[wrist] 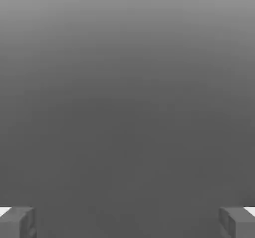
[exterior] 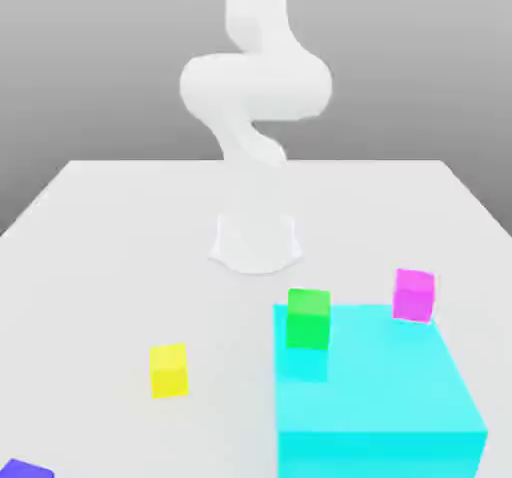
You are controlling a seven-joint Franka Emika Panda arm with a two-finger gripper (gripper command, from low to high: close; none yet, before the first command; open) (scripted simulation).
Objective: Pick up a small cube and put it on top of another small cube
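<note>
Pale, bare table surface (exterior: 110,266) was seen around the dark blue-violet matte cube (exterior: 27,469), at the near edge on the exterior view's left. Beyond the yellow cube (exterior: 169,372), the bright green cube (exterior: 308,320) was borne by the big cyan block (exterior: 375,376); the gripper's fingers (wrist: 127,224) were parted, presumably for a grasp.

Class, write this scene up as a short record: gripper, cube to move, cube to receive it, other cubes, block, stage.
gripper: open, empty
cube to move: small plain blue-violet cube, partly out of frame
cube to receive it: small bright green cube
other cubes: small yellow cube; small magenta cube
block: big cyan block
stage: not yet stacked
</note>
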